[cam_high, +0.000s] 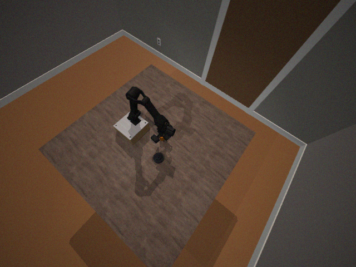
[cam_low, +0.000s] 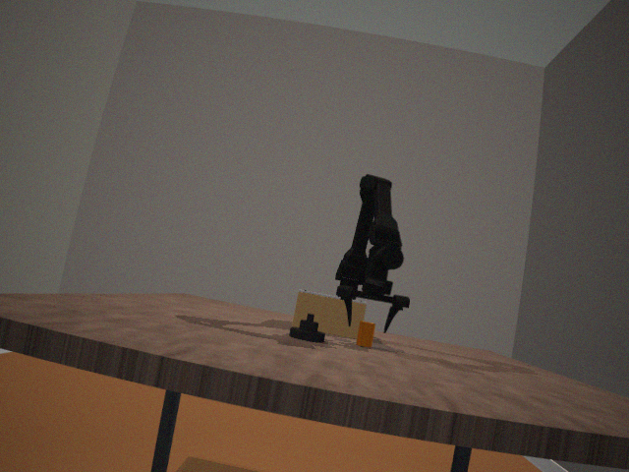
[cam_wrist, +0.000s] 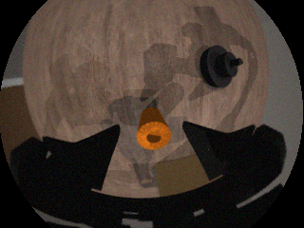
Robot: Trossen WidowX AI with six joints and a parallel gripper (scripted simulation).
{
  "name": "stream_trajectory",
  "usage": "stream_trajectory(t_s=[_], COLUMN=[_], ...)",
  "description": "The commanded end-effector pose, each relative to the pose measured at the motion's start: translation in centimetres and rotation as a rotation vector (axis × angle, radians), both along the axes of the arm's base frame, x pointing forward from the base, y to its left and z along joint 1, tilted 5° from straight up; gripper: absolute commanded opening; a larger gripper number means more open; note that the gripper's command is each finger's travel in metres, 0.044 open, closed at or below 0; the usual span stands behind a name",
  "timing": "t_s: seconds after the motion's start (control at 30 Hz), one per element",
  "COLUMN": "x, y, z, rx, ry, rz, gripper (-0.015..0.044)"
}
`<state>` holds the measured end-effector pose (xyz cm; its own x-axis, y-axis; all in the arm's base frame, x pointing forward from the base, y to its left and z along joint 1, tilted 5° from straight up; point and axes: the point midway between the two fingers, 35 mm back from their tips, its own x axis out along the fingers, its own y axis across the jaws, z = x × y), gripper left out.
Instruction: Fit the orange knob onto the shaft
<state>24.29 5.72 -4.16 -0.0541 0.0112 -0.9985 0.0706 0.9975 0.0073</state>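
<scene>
The fingers (cam_high: 162, 139) (cam_low: 367, 328) are spread and hold nothing; the orange knob (cam_high: 162, 138) (cam_low: 366, 334) (cam_wrist: 154, 129) stands on the worktop (cam_high: 201, 143) (cam_low: 228, 355) (cam_wrist: 95, 62), so grasping, aligning and fitting onto the round pedestal (cam_high: 158, 158) (cam_low: 307, 333) (cam_wrist: 215, 67) all remain.

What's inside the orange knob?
The wrist view shows a dark hole opening in the top of the orange knob, with nothing sticking out of it. How deep it goes, and where its flat side lies, I can't tell.
</scene>
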Motion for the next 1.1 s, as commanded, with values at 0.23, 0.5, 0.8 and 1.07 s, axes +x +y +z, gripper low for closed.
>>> stream_trajectory(t_s=[0.23,0.5,0.8,1.07], x=[-0.4,-0.6,-0.7,-0.7], y=[-0.1,-0.1,-0.1,-0.1], z=[-1.9,-3.1,-3.3,-3.3], rx=[-0.004,-0.004,-0.004,-0.004], ry=[0.007,0.007,0.007,0.007], rz=[-0.004,-0.004,-0.004,-0.004], gripper=[0.044,0.044,0.0282,0.0151])
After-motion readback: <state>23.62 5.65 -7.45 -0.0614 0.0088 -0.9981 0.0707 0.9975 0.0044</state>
